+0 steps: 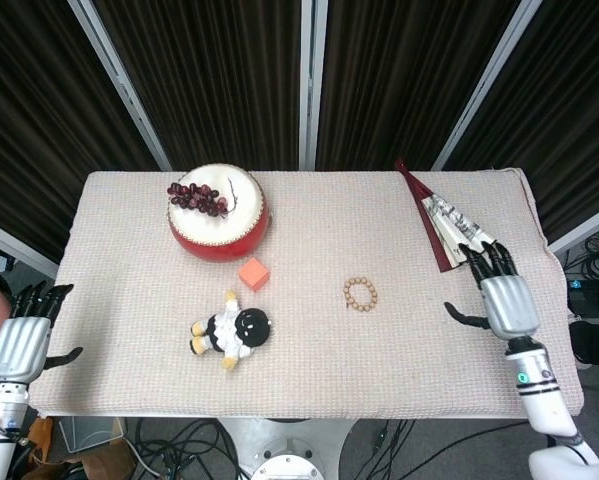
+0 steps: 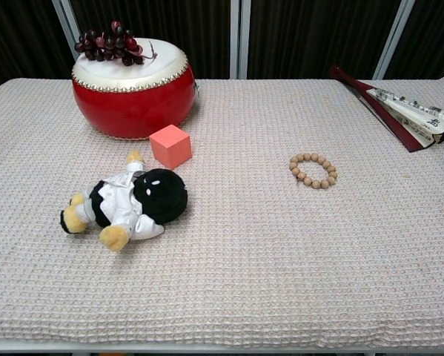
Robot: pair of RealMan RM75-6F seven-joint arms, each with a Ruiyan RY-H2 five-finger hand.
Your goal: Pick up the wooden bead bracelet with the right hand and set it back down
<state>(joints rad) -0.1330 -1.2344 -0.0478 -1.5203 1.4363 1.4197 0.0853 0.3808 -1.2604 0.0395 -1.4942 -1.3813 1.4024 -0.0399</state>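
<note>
The wooden bead bracelet [image 1: 360, 294] [image 2: 313, 170] lies flat on the woven table cover, right of centre, with nothing touching it. My right hand [image 1: 501, 293] hovers near the table's right edge, well to the right of the bracelet, fingers spread and empty. It does not show in the chest view. My left hand [image 1: 24, 338] hangs off the table's left front corner, fingers apart and holding nothing.
A red drum [image 1: 219, 211] [image 2: 132, 87] with dark grapes [image 1: 198, 196] on top stands at the back left. An orange cube [image 1: 253, 273] [image 2: 170, 146] and a plush doll [image 1: 231, 330] [image 2: 125, 202] lie in front of it. A folded fan [image 1: 447, 227] [image 2: 403, 112] rests at the back right.
</note>
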